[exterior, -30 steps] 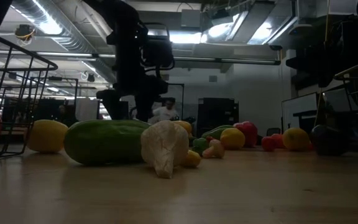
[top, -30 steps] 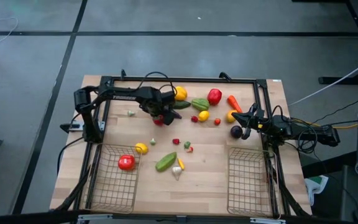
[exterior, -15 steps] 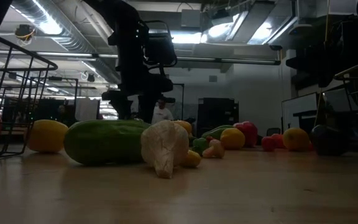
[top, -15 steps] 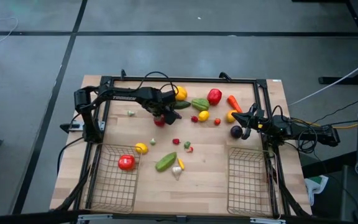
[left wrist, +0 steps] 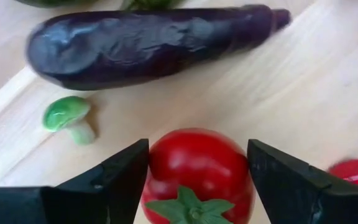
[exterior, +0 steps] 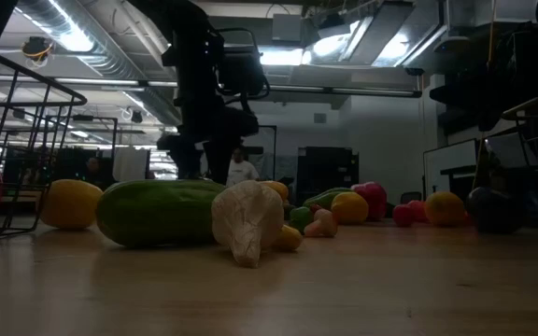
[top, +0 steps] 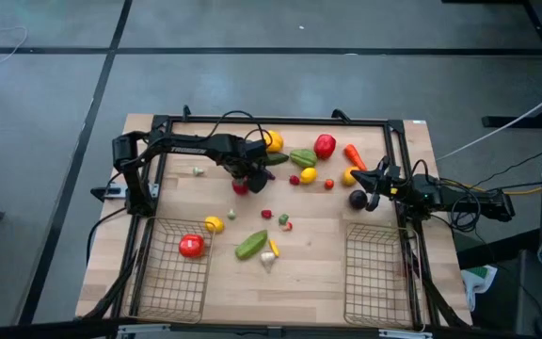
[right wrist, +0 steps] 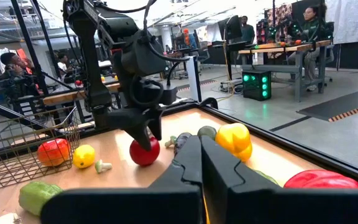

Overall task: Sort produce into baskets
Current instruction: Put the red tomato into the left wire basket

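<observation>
My left gripper (top: 241, 181) stands at the far middle of the table, shut on a red tomato (left wrist: 197, 171), also seen in the right wrist view (right wrist: 145, 151). A purple eggplant (left wrist: 148, 46) and a small green piece (left wrist: 67, 118) lie on the wood just beyond it. My right gripper (right wrist: 201, 155) is shut and empty at the right side (top: 374, 181), next to a dark purple piece (top: 357, 199). The left basket (top: 163, 282) holds another red tomato (top: 191, 246). The right basket (top: 376, 273) stands at the near right. My left gripper pinches the red tomato between its two fingers, one on each side (left wrist: 157, 168). The fingers come from above and point down, and the green calyx (left wrist: 188, 208) faces up toward the wrist. Whether the tomato is clear of the table, I cannot tell.
A cucumber (top: 250, 245), a white piece (top: 267, 258) and a lemon (top: 214, 224) lie near the middle front. A yellow pepper (top: 271, 141), a red pepper (top: 325, 145), a carrot (top: 354, 155) and small pieces lie along the far side. People show in the room beyond.
My left gripper has shifted a little at the red tomato, which now lies slightly nearer the table's near edge.
</observation>
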Controlling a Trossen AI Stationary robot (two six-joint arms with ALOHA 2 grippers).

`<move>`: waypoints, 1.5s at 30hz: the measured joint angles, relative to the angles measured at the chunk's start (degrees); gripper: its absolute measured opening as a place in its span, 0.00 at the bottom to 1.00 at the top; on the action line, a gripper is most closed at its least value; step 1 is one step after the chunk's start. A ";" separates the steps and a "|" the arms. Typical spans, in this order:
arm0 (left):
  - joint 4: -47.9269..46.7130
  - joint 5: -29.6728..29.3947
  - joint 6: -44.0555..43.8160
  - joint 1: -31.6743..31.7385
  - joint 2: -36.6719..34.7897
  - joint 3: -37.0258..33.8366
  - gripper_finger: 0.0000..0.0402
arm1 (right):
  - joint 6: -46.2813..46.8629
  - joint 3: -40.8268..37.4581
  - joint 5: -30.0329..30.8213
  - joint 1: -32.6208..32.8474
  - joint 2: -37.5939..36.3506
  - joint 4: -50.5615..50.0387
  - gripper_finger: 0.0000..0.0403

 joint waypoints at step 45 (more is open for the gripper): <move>-2.32 18.16 28.56 1.99 -0.04 0.00 0.67 | 0.00 -0.01 -0.02 0.00 0.00 0.00 0.00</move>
